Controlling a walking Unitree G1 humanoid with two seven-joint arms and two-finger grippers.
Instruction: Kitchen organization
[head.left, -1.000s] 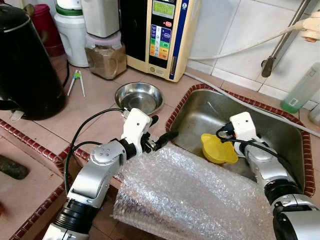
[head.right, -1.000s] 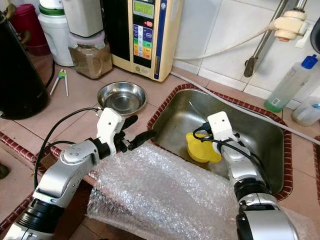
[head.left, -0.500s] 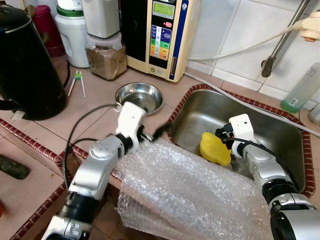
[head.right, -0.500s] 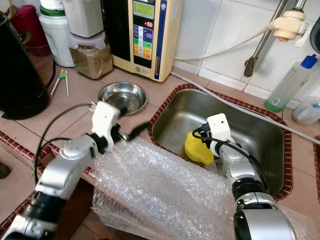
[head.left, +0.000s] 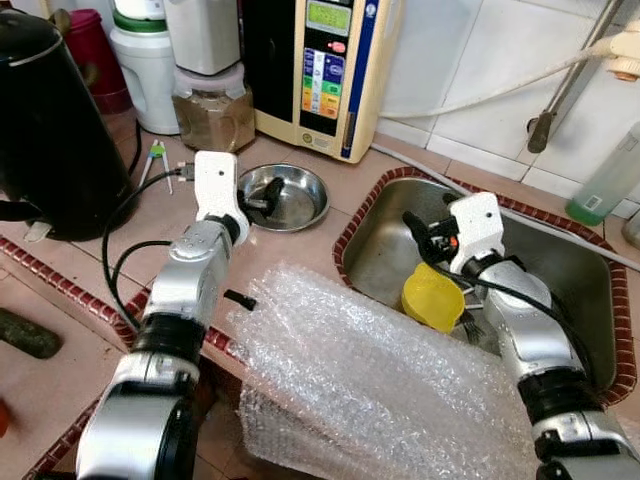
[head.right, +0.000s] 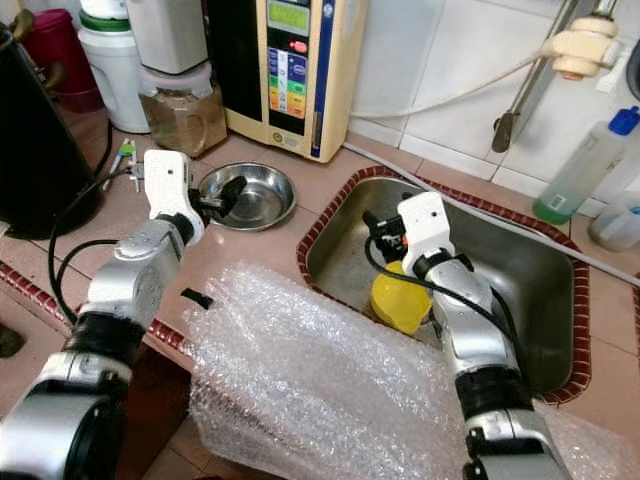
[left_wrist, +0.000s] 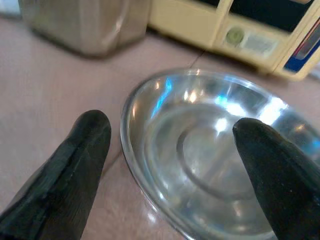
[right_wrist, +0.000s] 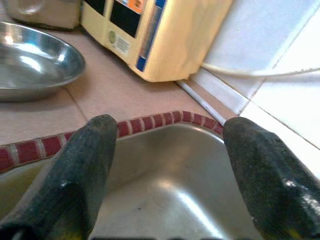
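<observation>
- Bowl (head.left: 285, 196) sits on the tabletop (head.left: 190, 240) at 10 o'clock from the sink (head.left: 560, 270), in front of the cream appliance (head.left: 320, 70).
- Left gripper (left_wrist: 170, 150) has swung away from the bubble wrap (head.left: 380, 390), where it was a second ago, toward 12 o'clock, and now hovers at the bowl's near rim.
- Its jaws are spread wide and hold nothing; in the left wrist view one finger lies outside the rim and the other over the bowl's inside, so the rim sits between them.
- Judgement: that move reads as the start of a pick, with the bowl as the next thing to tidy; closing on the thin, slick rim may let it slip or tip.
- Right gripper (right_wrist: 170, 155) has lifted off the yellow cup (head.left: 432, 297), which it was against a second ago, and now hangs above the sink with its jaws open and empty.
- Cup lies in the sink at its 8 o'clock side, just beside the wrap's edge, apparently released there.
- Wrap is draped over the tabletop's front edge at 6 o'clock, untouched by either gripper.
</observation>
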